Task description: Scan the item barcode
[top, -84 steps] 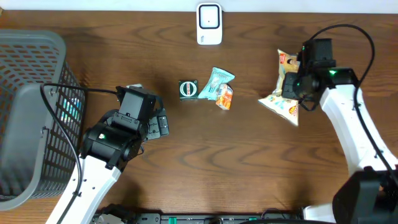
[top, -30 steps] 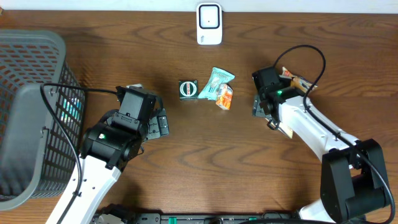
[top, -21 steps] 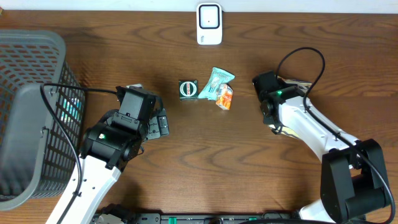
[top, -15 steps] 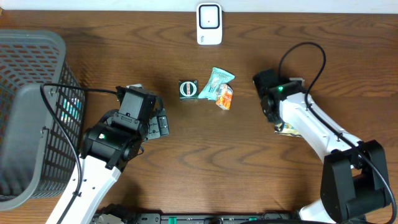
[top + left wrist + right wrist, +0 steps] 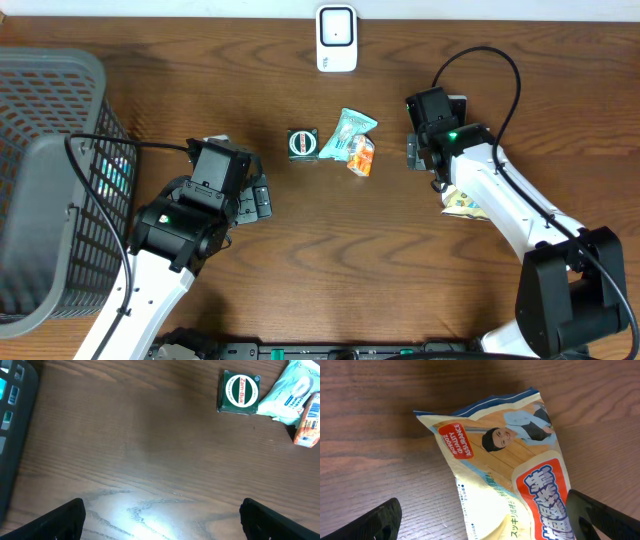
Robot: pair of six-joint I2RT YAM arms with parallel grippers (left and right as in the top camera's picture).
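The brown wooden tabletop (image 5: 300,260) carries everything. A grey mesh basket (image 5: 40,70) fills its left end. The left hand (image 5: 160,520) hovers over bare wood near the basket, its fingers spread wide with nothing between them. The right hand (image 5: 487,517) is at the right of centre, its fingers also wide apart and released. It sits just above a yellow snack bag (image 5: 510,475) that lies flat on the wood. From above, only a corner of the bag shows from under the right arm. A white scanner (image 5: 337,38) stands at the far edge, mid-table, well apart from the bag. Between the two hands lie a teal packet (image 5: 347,132), a green Zam-Buk box (image 5: 240,392) just left of it, and a small orange packet (image 5: 362,157) touching the teal one's near end.
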